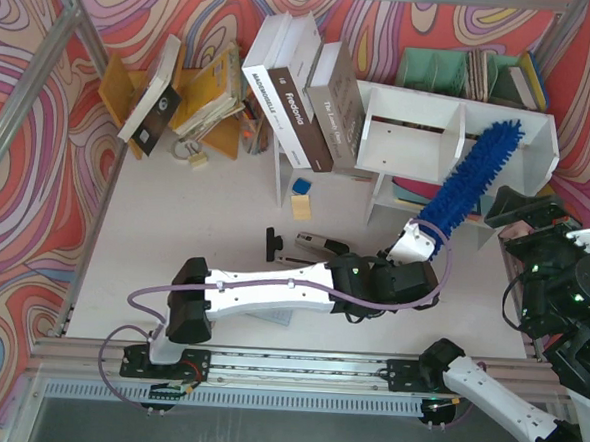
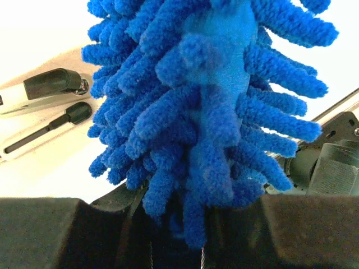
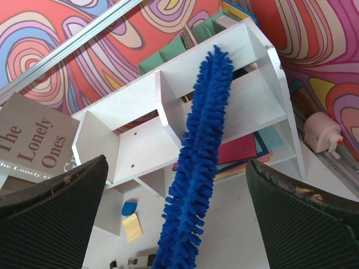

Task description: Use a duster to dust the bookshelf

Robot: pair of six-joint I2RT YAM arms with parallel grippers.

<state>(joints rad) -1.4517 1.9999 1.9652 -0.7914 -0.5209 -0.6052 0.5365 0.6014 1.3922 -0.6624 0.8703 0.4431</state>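
From overhead you get the orange book rack (image 1: pixel 123 88) at 10 o'clock and the leaning books (image 1: pixel 295 91) at 12, which neither wrist camera takes in whole. Your left wrist view gives a close look at the black-and-white tools (image 2: pixel 49 85) lying at its 9 o'clock. Only your right wrist view shows the pink dispenser (image 3: pixel 321 132) at 3 o'clock, just beside the bookshelf (image 3: pixel 140 148). The white table (image 1: pixel 175 214) sits inside swirled red, pink and yellow walls (image 1: pixel 31 115). Near the table's centre your left gripper (image 1: pixel 414 243) is clenched on the base of the duster (image 1: pixel 473 182). The blue head slants toward 1 o'clock, its tip across the bookshelf's right upper compartment, though you cannot tell whether it touches. At 3 o'clock your right gripper (image 1: pixel 516 210) hangs with its fingers spread wide, grasping nothing.
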